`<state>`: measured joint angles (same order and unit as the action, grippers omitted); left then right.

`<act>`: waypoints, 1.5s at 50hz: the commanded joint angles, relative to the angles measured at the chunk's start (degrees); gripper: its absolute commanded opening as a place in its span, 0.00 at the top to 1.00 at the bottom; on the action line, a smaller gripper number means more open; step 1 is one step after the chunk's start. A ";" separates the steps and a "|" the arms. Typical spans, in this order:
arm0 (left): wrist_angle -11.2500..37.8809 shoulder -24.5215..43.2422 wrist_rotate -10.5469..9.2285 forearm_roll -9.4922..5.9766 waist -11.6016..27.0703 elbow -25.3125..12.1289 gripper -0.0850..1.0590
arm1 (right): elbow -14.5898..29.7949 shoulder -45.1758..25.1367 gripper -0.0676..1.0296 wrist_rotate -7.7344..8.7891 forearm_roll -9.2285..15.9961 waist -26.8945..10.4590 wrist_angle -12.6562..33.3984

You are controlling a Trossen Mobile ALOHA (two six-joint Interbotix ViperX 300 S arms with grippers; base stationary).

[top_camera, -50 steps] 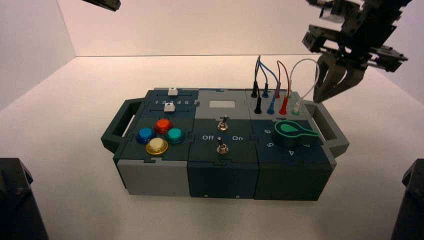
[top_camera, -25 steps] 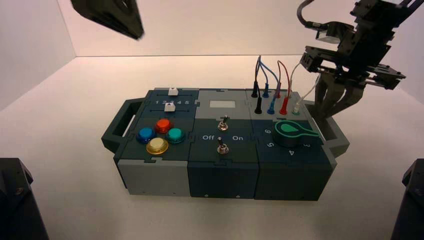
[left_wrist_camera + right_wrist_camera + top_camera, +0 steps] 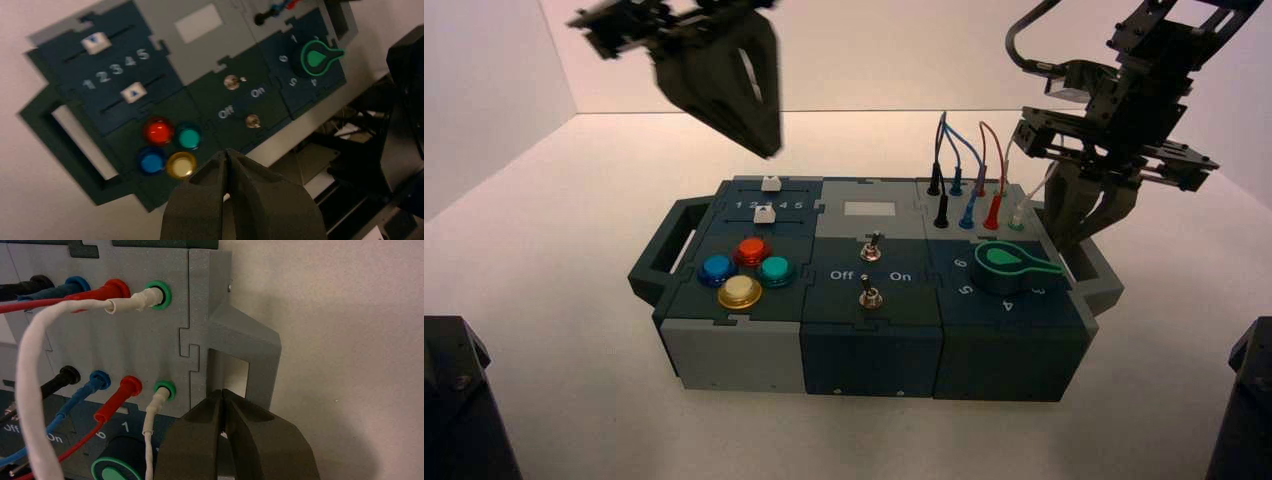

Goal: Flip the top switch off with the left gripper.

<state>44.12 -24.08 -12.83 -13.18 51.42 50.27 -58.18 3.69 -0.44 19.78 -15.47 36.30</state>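
The left arm's black gripper with tapered dark grey jaws (image 3: pixel 767 156) has swung well into the high view from the upper left, where earlier only its dark tip showed; it now hangs over the far left part of the box, above the desk (image 3: pixel 554 330). The right arm's black gripper with matching jaws (image 3: pixel 1069 238) has shifted slightly left and lower, and hovers near the box's right-hand handle (image 3: pixel 1089 262), by the white wire (image 3: pixel 1044 190).

The top switch, a small silver metal toggle on a round nut (image 3: pixel 871 250), stands in the middle column of the box, between the pale grey rectangular window (image 3: pixel 869 208) and the white "Off On" lettering (image 3: pixel 870 276). It lies to the right of the left gripper's jaws and nearer the camera, well apart from them, untouched. Both grippers have their jaws together, with nothing visible between the tips.
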 commanded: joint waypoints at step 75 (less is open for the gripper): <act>4.92 30.06 -11.43 -0.18 7.47 -21.36 0.95 | -0.09 -4.22 0.96 0.44 -0.35 -2.90 -2.37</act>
<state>49.48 6.24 -23.91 -13.27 58.71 29.71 -57.74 2.20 -1.14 19.95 -16.88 34.98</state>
